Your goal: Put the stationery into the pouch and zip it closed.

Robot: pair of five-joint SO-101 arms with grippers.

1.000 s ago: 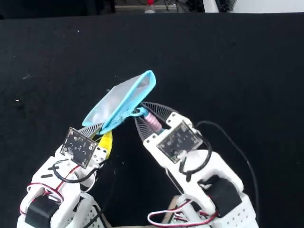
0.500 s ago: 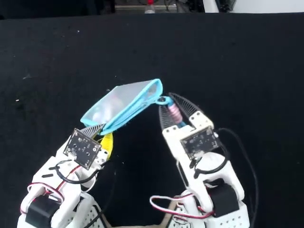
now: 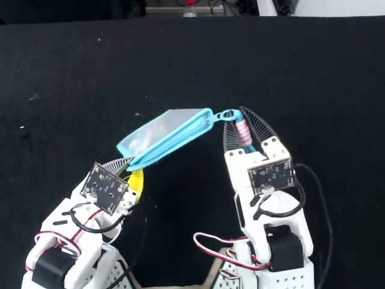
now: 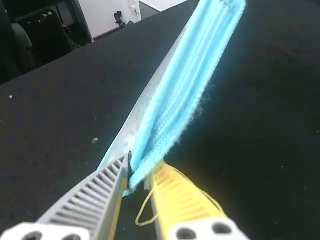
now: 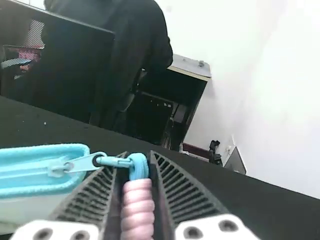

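We find the pouch (image 3: pixel 165 135) stretched between both arms: left gripper (image 4: pixel 142 165) clamped on one corner, right gripper (image 5: pixel 137 156) closed on the zipper pull (image 5: pixel 135 195). Risk (our judgement): a hard pull could drag the corner from the left jaws.

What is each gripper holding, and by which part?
The left gripper pinches one end of the pouch; the right gripper clamps the pink coil on the zipper pull at the other end.

The pouch (image 3: pixel 163 138) blocks the gap between left arm (image 3: pixel 75 244) and right arm (image 3: pixel 272 235).
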